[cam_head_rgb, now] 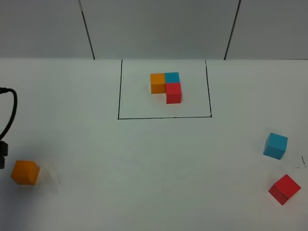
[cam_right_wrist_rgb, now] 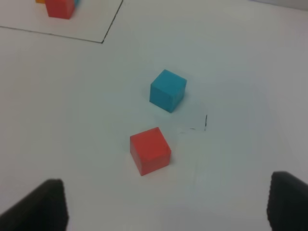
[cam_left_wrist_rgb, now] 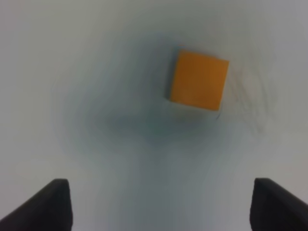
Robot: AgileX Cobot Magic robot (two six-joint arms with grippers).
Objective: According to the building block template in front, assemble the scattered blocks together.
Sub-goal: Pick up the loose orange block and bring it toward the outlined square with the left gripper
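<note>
Both claws stand wide and empty over the white table (cam_head_rgb: pixel 144 173) as the build waits to begin. The building block template (cam_head_rgb: pixel 166 86) sits at the far middle inside its black rectangle (cam_head_rgb: pixel 163 117): orange and blue side by side, red joined on the near face of the blue.

The three scattered blocks all lie nearer you than the template. The orange cube (cam_head_rgb: pixel 25 172) is well off to its left, and the blue cube (cam_head_rgb: pixel 275 145) and red cube (cam_head_rgb: pixel 284 188) are well off to its right, near each other but apart.

Your left gripper (cam_left_wrist_rgb: pixel 161 197) hangs above the orange cube, which looks like the first pick. The cube sits off the jaws' centre line and slightly turned, so centre over it and square the fingers to two flat faces before you descend.

Only the high view shows the whole pattern. Only the wrist views show the claws, with your right gripper (cam_right_wrist_rgb: pixel 168 192) facing red and blue.
</note>
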